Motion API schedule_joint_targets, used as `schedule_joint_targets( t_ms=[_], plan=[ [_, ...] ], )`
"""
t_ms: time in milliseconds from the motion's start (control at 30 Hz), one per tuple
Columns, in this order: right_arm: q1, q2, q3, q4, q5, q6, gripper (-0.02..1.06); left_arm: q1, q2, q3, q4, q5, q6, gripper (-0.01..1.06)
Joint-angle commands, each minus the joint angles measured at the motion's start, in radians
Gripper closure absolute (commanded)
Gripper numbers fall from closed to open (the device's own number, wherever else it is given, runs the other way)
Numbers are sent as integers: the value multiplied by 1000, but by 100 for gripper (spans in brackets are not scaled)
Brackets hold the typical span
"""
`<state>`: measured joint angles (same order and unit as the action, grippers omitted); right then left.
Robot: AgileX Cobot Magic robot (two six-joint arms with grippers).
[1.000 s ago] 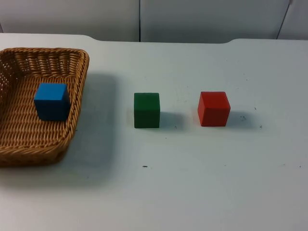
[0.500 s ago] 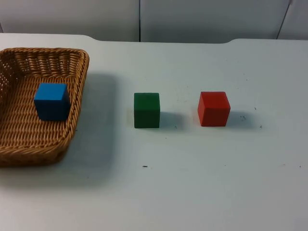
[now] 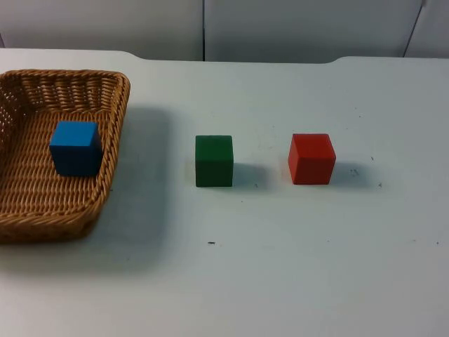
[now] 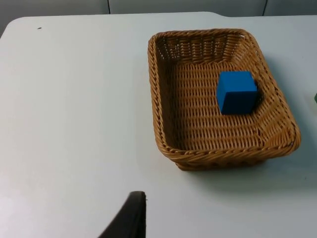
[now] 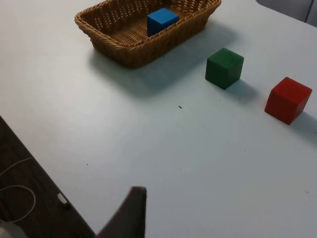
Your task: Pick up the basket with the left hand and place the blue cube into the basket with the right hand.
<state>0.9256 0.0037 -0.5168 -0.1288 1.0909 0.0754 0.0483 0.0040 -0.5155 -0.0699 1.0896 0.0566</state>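
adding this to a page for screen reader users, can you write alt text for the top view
A blue cube sits inside a brown wicker basket at the left of a white table. To its right, standing apart on the table, are a green cube and then a red cube, with a grey partition wall behind.

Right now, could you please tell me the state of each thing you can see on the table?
basket: resting on the table, not held
blue cube: upright inside the basket
green cube: upright on the table, untouched
red cube: upright on the table, apart from the green cube
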Motion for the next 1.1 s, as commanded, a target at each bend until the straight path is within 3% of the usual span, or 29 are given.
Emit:
schedule_joint_targets(
  t_ms=[0,133,300,400,433,633,667,733,800,900,1067],
  plan=[
    [2,-4,10,-5,-12,-5,-1,-4,-4,3,-2,-11,-5,0],
    [-3,-4,10,-5,-12,-5,-1,-4,-4,3,-2,-11,-5,0],
    [-104,-4,10,-5,-12,-5,-1,-4,-4,3,-2,-11,-5,0],
    [-219,-4,10,-5,-12,-5,-1,-4,-4,3,-2,-11,-5,0],
    [-219,-4,10,-5,-12,-5,-1,-4,-4,3,-2,-11,-5,0],
    [-471,-4,10,-5,-12,-5,-1,-4,-4,3,-2,-11,-5,0],
    [-471,-4,10,-5,-12,-5,-1,-4,-4,3,-2,-11,-5,0],
    [-586,-4,10,-5,-12,-5,-1,-4,-4,3,-2,-11,-5,0],
    [-608,-4,10,-5,-12,-5,-1,-4,-4,3,-2,-11,-5,0],
    [-738,-4,10,-5,-12,-5,-1,-4,-4,3,-2,-11,-5,0],
    [-851,-4,10,-5,-12,-5,-1,-9,-4,3,-2,-11,-5,0]
  ],
)
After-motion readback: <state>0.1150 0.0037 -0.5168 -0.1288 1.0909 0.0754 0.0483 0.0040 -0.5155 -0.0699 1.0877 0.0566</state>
